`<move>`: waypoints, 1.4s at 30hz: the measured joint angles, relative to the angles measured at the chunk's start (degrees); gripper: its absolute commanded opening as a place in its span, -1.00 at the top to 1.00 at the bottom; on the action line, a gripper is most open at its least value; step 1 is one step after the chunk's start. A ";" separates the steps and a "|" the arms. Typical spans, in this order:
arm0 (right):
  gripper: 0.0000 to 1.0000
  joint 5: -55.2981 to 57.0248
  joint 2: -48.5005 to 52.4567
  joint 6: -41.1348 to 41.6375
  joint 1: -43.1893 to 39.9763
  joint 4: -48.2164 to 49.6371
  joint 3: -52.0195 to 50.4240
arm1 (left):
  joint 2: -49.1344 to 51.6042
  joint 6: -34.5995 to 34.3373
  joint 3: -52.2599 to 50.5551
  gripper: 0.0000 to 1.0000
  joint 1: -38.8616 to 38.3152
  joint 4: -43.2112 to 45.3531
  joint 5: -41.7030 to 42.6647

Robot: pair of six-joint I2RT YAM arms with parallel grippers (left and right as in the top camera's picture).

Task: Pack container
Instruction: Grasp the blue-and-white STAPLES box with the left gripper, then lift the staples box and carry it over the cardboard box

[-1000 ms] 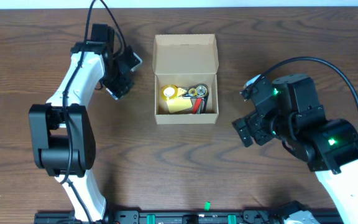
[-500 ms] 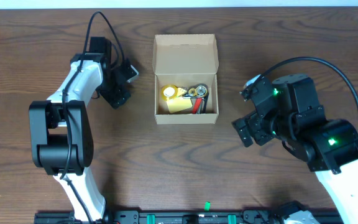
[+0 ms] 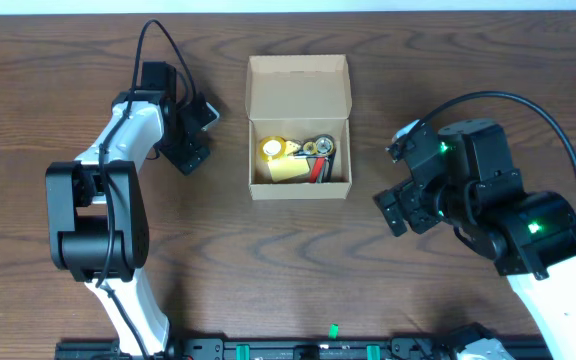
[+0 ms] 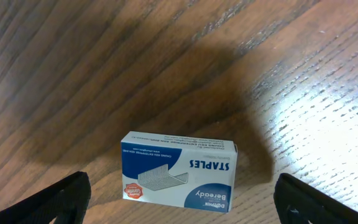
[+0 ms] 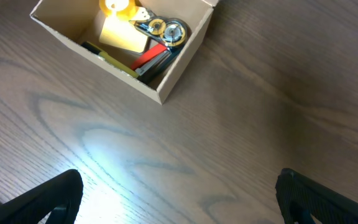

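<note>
Left wrist view puts your left hand [image 4: 182,193], fingers wide apart and empty, over a box of staples [image 4: 179,171] lying flat on the table [image 4: 73,62]. Overhead, that hand has slid a little left, away from the container [image 3: 298,85], in the last second; I read that as lining up the next item. The container sits mid-table, lid open, part filled. Your right hand [image 5: 179,199] hangs spread and empty nearby. The dark wood throws glare; no room shows.

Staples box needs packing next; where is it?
The staples box lies on the table under the open left end effector (left wrist view), left of the container.
</note>
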 measured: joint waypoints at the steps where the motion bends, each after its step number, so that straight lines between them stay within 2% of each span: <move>1: -0.99 0.00 0.00 0.00 0.00 0.02 0.00 | 0.00 -0.04 0.00 -0.90 0.00 0.07 0.00; 23: -0.98 0.00 0.00 0.00 0.00 0.02 0.00 | 1.33 -2.80 0.02 -0.83 0.00 4.00 1.53; 27: -0.98 0.00 0.00 0.00 0.00 0.02 0.00 | 1.42 -3.65 0.02 -0.66 0.00 4.07 1.60; 32: -0.99 0.00 0.00 0.02 0.00 0.02 0.00 | 1.60 -4.63 0.04 -0.34 -0.02 3.43 1.84; 42: -0.99 0.00 0.00 0.00 0.00 0.02 0.00 | 1.60 -4.72 0.07 0.00 0.00 1.38 1.77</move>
